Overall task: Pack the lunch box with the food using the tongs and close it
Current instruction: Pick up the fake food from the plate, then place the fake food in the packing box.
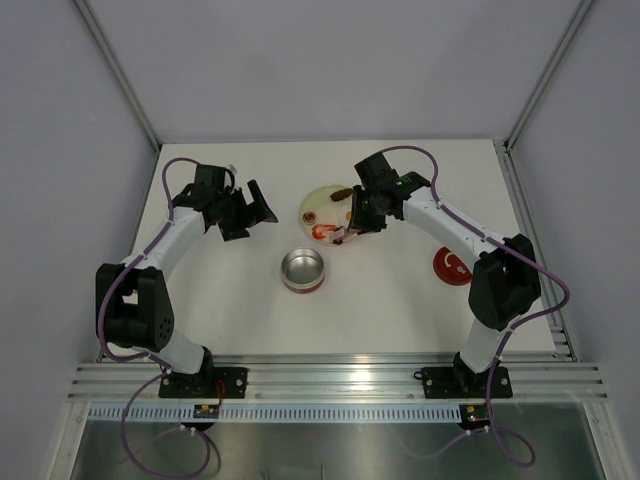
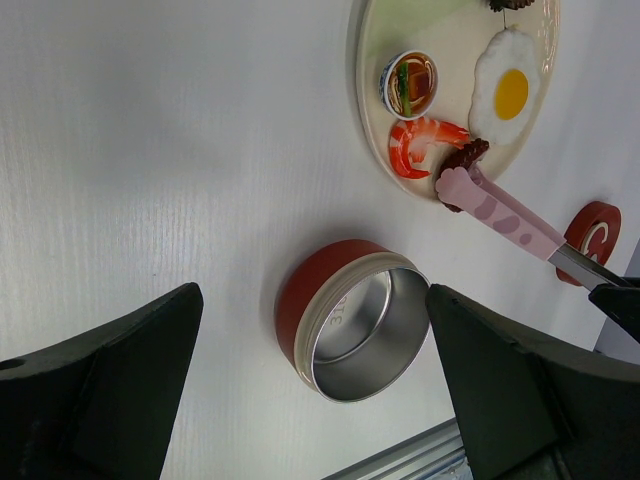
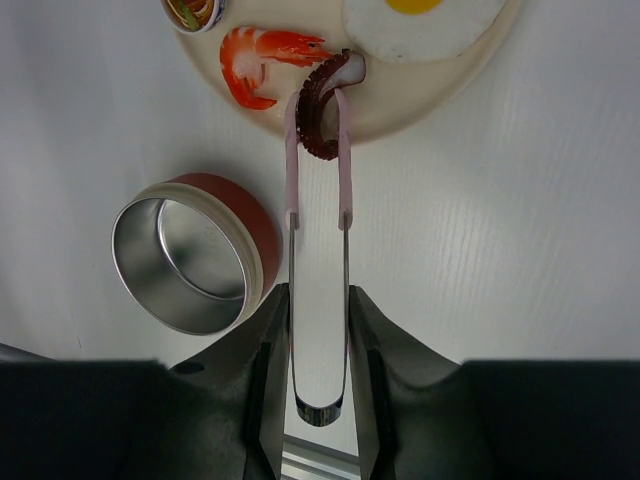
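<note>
The left gripper (image 1: 250, 213) hangs well left of the tongs (image 3: 291, 170), its jaws spread wide and holding nothing. The lunch box (image 3: 250, 225) stands uncovered just left of the tongs' arms. The right gripper (image 3: 320, 320) clamps the tongs near their joined end. Their tips are pinched almost together on a dark curled food piece (image 3: 312, 105) at the plate (image 3: 480, 80) rim, between shrimp (image 3: 255, 60) and fried egg (image 3: 420, 20). The red lid (image 1: 452, 265) lies well to the right.

White arm links (image 1: 180, 240), black joints (image 1: 130, 305), looping purple cables (image 1: 410, 149)
</note>
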Robot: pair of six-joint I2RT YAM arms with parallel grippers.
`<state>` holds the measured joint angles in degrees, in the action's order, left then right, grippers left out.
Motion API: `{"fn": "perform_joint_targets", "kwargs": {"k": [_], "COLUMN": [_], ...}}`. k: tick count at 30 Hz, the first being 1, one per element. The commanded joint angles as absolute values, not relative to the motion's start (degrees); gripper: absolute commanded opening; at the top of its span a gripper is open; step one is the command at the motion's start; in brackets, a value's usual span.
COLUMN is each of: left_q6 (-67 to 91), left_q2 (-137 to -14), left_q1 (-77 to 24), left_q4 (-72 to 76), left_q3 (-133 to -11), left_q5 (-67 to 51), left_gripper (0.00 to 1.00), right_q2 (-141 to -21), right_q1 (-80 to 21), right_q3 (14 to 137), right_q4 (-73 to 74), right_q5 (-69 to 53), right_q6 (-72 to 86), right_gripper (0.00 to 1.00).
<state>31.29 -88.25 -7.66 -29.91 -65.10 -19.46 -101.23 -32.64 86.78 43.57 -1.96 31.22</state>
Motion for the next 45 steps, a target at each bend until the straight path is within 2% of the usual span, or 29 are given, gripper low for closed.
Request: {"fn": "perform_joint_targets", "kwargs": {"k": [1, 6, 24, 33, 39, 45], "left_q6": [30.6, 30.6, 30.3, 30.1, 30.0, 29.8], "left_q2": [-88.2, -88.2, -87.7, -87.1, -86.7, -86.2], "left_q1": [-7.7, -7.7, -7.7, -7.3, -7.0, -7.0], "left_q4": [-28.3, -28.3, -29.9, -31.6, -32.1, -32.4], "left_q3": [-65.0, -65.0, -66.3, -68.4, -68.6, -68.2], "left_q5": [-20.0, -20.0, -18.8, -17.5, -17.4, -17.3], "left_gripper": [0.99, 0.99, 0.99, 0.99, 0.99, 0.99], "right_q2": [-100.6, -98.4, -91.5, -86.0, -88.7, -92.1], "right_q1": [-33.2, -33.2, -34.5, -43.4, -49.6, -51.0], "right_q3": [88.6, 88.3, 88.6, 87.9, 86.7, 86.1], "right_q4": [42.9, 43.2, 45.8, 48.3, 48.3, 46.1], "right_q5": [-0.4, -0.4, 0.6, -5.4, -7.6, -9.0], "right_q6": [30.5, 30.6, 29.5, 27.3, 27.2, 27.2], "right_gripper": [0.16, 0.00, 0.00, 0.00, 0.00, 0.00]}}
